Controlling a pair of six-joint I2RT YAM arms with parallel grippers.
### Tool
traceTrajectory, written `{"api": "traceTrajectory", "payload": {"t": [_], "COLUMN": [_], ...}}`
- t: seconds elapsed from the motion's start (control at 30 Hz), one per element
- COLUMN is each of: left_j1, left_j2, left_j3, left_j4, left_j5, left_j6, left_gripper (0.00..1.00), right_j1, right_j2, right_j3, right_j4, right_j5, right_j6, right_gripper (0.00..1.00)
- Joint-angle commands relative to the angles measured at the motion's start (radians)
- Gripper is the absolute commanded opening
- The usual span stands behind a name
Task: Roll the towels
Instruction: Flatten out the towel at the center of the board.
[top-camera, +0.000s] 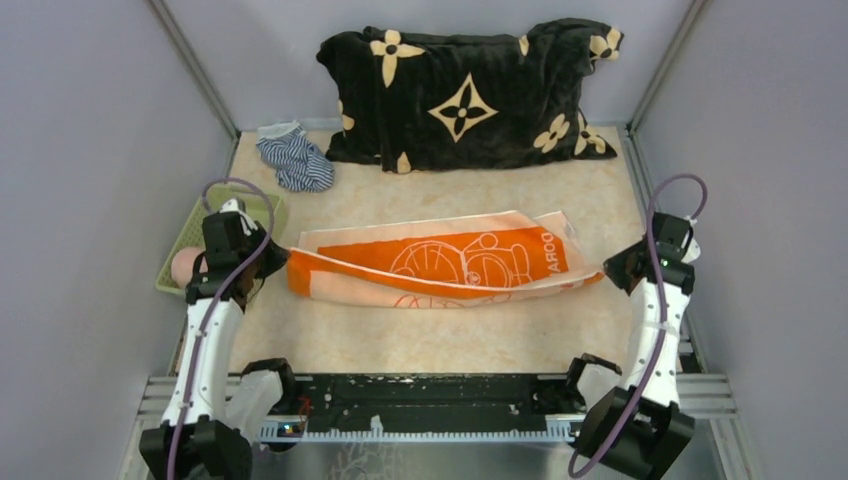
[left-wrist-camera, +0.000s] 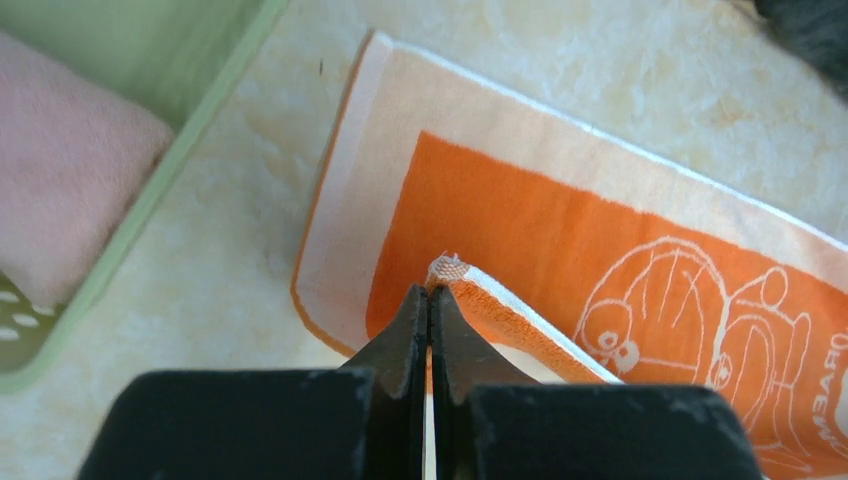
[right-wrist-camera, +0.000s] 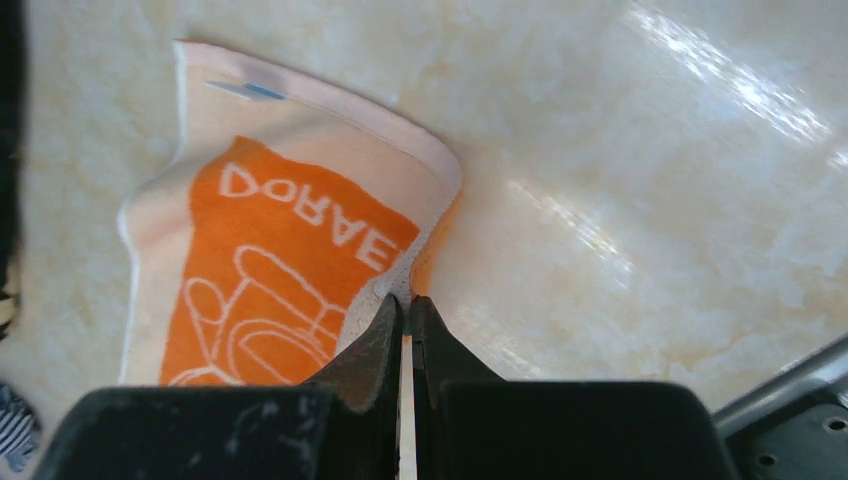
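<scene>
At the bottom of the top view a black slotted rail (top-camera: 420, 395) spans the frame between the two arm bases, hard and matte against the glossy cream, marble-patterned table (top-camera: 420, 335). Just above it, across the middle of the frame, lies the orange towel (top-camera: 440, 265) – soft terry, a bright orange panel with white line-drawn cartoon figures and block lettering, framed by a pale peach border. It is stretched lengthways from left to right and doubled loosely over itself, its lower long edge lifted in a shallow curl. The left gripper (left-wrist-camera: 430, 295) has its black, wedge-shaped jaws pressed together on a frayed corner of the towel's left end; the right gripper (right-wrist-camera: 403, 300) pinches the right end the same way, jaws closed to a hairline on the edge beside the lettering. At the left edge of the frame, just beyond the left arm, a pale green plastic basket (top-camera: 180, 235) holds the pink towel (left-wrist-camera: 70, 190) – plush, plain, with a rounded edge. Farther up, a crumpled blue-and-white striped cloth (top-camera: 295, 158) sits at the upper left of the table, and a bulky black pillow (top-camera: 465, 95) with cream flowers fills the top centre. Smooth grey-lilac walls (top-camera: 90, 120) enclose the table on three sides.
</scene>
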Motion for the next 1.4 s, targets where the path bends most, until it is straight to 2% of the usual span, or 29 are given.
{"api": "traceTrajectory", "payload": {"t": [0.0,0.1,0.23,0.33,0.43,0.57,0.7,0.9,1.07,1.17,1.37], "left_j1": [-0.004,-0.004,-0.002,-0.001,-0.002,-0.002,-0.001,-0.048,-0.055,-0.055,-0.056], "left_j2": [0.137,0.356,0.567,0.617,0.576,0.439,0.298,0.136,0.01,-0.042,-0.044], "left_j3": [0.173,0.466,0.779,0.894,0.874,0.686,0.481,0.15,-0.082,-0.179,-0.241], "left_j4": [0.172,0.197,0.246,0.304,0.407,0.548,0.548,0.357,0.184,0.125,0.118], "left_j5": [-0.054,-0.003,0.095,0.117,0.14,0.149,0.137,0.109,0.054,0.05,0.001], "left_j6": [0.043,0.067,0.062,0.055,0.051,0.057,0.079,0.077,-0.066,-0.155,-0.219], "left_gripper": [0.0,0.0,0.0,0.0,0.0,0.0,0.0,0.0,0.0,0.0,0.0], "right_j1": [-0.002,-0.004,-0.011,-0.015,-0.018,-0.017,-0.015,0.116,0.125,0.109,0.073], "right_j2": [0.151,0.327,0.546,0.625,0.616,0.478,0.308,0.123,-0.006,-0.049,-0.01], "right_j3": [0.197,0.422,0.848,1.087,1.157,0.998,0.685,0.315,0.057,-0.035,-0.002], "right_j4": [0.211,0.309,0.266,0.22,0.224,0.28,0.333,0.291,0.138,0.077,0.006], "right_j5": [-0.175,-0.261,-0.333,-0.365,-0.371,-0.333,-0.256,-0.029,0.091,0.086,0.164], "right_j6": [0.04,0.082,0.047,0.006,-0.039,-0.098,-0.103,-0.133,-0.128,-0.091,-0.039], "right_gripper": [0.0,0.0,0.0,0.0,0.0,0.0,0.0,0.0,0.0,0.0,0.0]}}
